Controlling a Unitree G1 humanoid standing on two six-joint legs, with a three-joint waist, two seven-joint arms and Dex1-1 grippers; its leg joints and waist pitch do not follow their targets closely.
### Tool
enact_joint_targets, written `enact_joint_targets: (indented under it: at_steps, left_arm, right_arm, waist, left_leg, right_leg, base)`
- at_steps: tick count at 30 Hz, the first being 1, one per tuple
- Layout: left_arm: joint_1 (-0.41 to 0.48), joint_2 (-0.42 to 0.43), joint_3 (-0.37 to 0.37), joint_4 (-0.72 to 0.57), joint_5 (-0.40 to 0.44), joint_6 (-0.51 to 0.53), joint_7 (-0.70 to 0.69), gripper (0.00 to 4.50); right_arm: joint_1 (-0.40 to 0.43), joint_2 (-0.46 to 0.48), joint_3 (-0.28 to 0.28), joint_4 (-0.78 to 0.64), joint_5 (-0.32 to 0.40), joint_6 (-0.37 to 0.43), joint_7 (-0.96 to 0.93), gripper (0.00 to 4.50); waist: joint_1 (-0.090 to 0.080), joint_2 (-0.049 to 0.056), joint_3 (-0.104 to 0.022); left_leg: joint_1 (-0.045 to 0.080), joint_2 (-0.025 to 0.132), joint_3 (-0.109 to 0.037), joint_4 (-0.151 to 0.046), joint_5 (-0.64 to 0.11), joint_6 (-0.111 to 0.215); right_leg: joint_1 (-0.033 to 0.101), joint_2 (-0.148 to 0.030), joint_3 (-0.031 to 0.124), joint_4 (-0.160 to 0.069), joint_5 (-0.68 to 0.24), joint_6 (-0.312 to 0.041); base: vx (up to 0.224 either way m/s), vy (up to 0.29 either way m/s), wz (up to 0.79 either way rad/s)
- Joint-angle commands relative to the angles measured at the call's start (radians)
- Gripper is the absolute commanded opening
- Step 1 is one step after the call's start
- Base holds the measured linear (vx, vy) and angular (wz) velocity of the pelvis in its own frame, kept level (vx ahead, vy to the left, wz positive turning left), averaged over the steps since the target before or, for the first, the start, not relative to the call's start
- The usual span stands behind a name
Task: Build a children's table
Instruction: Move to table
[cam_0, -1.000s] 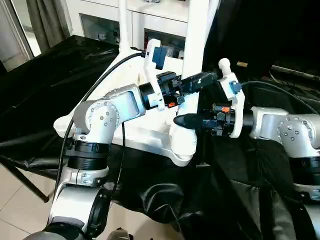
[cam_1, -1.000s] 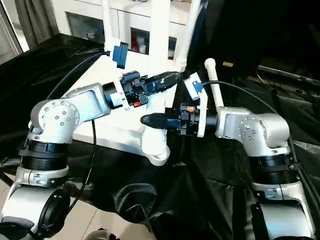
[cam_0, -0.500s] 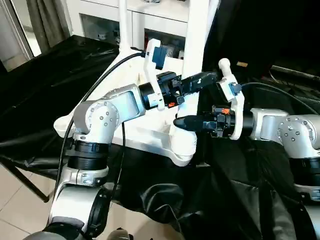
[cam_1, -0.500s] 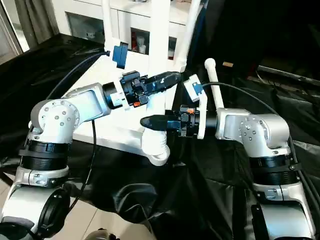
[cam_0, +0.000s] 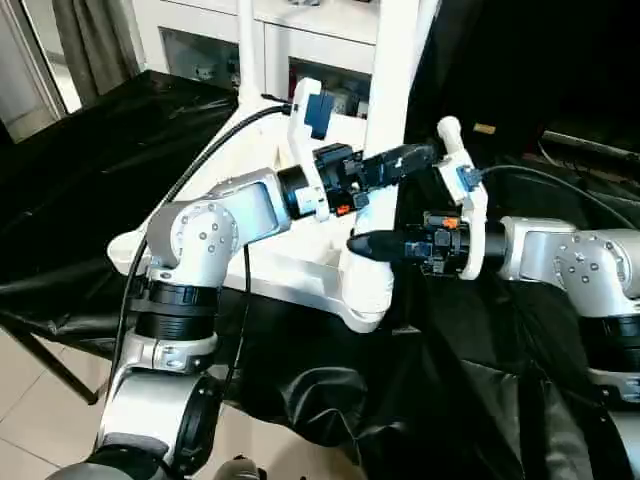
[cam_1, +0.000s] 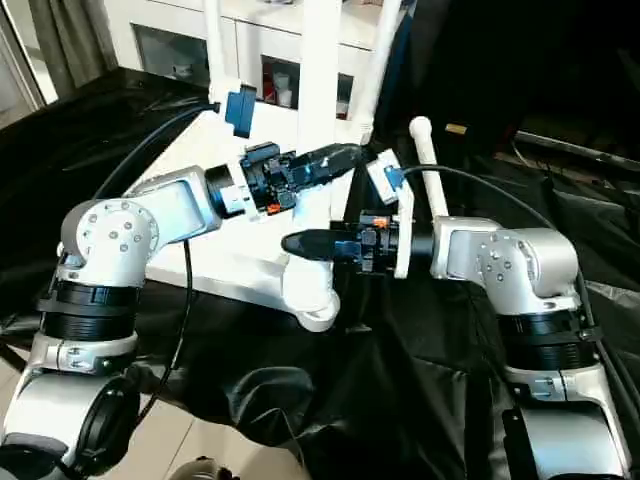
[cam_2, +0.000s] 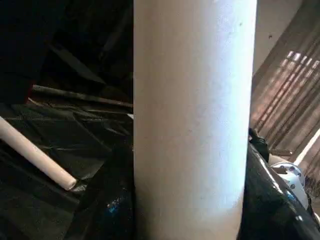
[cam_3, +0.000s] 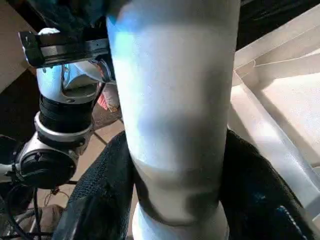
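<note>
Both the left hand (cam_0: 410, 160) and the right hand (cam_0: 365, 245) grip the upright leg (cam_0: 390, 90) seated in the tabletop's (cam_0: 290, 265) near corner socket.

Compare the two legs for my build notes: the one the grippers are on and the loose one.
The gripped leg stands upright in the tabletop's near corner socket; the loose leg lies slanted on the black sheet. The gripped leg has the left gripper and right gripper around it; the loose leg is untouched. Both are white tubes.

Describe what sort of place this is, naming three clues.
Probably an indoor room used as a robot workspace: a white glass-door cabinet behind, grey curtains at one side, pale floor tiles, and crumpled black plastic sheeting over the work surface.
</note>
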Motion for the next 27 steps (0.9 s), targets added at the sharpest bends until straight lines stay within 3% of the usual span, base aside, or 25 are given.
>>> enact_joint_targets:
  at_steps: [1,27]
  left_arm:
    - [-0.017,-0.004,-0.006,-0.018,-0.007,-0.004,-0.006,1.90]
    - [-0.014,0.000,-0.018,-0.020,-0.004,-0.001,-0.019,1.90]
  right_arm:
    - [0.018,-0.009,0.017,-0.020,-0.012,0.001,-0.003,2.65]
    - [0.013,0.002,-0.012,-0.019,0.026,0.005,-0.004,2.76]
  waist:
    - [0.002,-0.004,-0.074]
    - [0.003,-0.001,-0.074]
  left_leg:
    - [0.022,0.057,-0.017,-0.062,-0.075,-0.020]
    - [0.022,0.057,-0.018,-0.063,-0.086,-0.023]
  right_leg:
    - [0.050,-0.093,0.052,-0.070,0.019,-0.214]
    - [0.049,-0.092,0.052,-0.071,0.012,-0.215]
  base:
    - [0.000,0.000,0.00]
    - [0.000,0.000,0.00]
